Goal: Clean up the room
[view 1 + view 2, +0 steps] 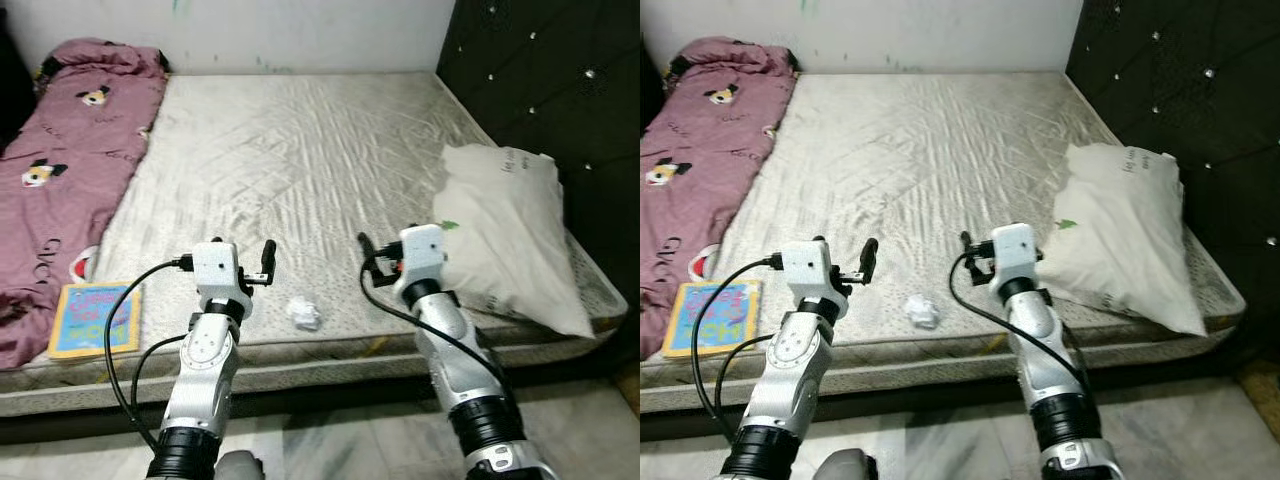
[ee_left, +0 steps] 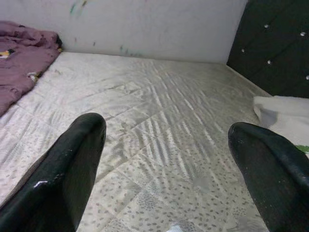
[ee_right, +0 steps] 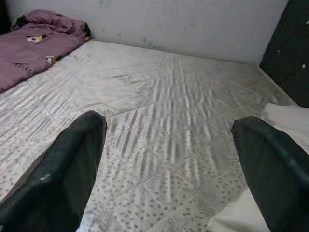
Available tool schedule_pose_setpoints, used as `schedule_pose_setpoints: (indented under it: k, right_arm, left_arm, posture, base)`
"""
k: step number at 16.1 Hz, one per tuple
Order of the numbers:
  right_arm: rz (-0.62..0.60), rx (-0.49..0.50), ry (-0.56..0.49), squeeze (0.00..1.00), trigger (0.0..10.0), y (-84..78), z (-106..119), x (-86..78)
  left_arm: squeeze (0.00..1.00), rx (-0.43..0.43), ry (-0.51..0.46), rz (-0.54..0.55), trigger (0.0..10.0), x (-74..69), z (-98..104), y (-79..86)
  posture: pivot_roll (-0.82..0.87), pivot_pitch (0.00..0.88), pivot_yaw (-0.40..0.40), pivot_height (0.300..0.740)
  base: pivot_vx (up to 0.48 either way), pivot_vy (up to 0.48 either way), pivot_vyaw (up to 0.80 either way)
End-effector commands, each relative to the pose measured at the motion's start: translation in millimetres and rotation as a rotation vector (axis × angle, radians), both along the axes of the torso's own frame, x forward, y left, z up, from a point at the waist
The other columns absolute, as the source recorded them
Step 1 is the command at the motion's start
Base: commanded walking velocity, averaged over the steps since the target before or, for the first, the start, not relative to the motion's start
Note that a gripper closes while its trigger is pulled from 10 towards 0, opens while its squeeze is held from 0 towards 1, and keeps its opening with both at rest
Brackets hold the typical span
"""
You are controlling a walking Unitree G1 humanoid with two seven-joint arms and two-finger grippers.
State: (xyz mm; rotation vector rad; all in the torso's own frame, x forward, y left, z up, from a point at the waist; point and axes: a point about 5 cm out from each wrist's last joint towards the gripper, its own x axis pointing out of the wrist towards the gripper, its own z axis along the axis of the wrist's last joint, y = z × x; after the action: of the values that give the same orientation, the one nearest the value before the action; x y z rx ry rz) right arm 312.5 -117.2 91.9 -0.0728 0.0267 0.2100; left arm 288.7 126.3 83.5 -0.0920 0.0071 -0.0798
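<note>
Crumpled paper (image 1: 304,313) near your bed's (image 1: 300,150) front edge, between your two arms, left claw (image 2: 164,159) spread wide and empty above the mattress, right claw (image 3: 169,159) likewise spread and empty, white pillow (image 1: 505,235) on your right, picture book (image 1: 95,318) beside the purple blanket (image 1: 65,170) on your left.

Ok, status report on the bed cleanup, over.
Left gripper and right gripper open, over mattress near edge. Crumpled paper lies between them, untouched. Book, pillow off to sides; nothing blocking.

Mattress (image 1: 300,150): pillow (image 1: 505,235), blanket (image 1: 70,160), book (image 1: 95,320), paper wad (image 1: 304,314)
</note>
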Motion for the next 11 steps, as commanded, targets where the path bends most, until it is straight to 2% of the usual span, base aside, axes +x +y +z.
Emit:
schedule_pose_setpoints:
  k: [1,5,11]
  right_arm:
    - [0.018,0.007,-0.002,0.0,10.0,6.4,1.9,1.2]
    - [0.018,0.005,0.0,0.0,10.0,5.9,1.2,1.0]
    - [0.02,0.003,-0.001,0.0,10.0,5.9,0.8,0.8]
  left_arm:
    - [0.0,0.008,0.009,0.014,10.0,2.2,0.3,4.8]
    - [0.0,0.008,0.012,0.02,10.0,2.4,-0.5,4.7]
    - [0.0,-0.004,-0.006,0.001,10.0,1.9,1.6,2.6]
  posture:
    - [0.08,0.0,-0.044,0.74]
    - [0.09,0.0,-0.046,0.74]
    - [0.09,0.0,-0.047,0.74]
  base:
    - [0.0,0.48,0.0]
    - [0.0,0.48,0.0]
    - [0.0,0.0,0.0]
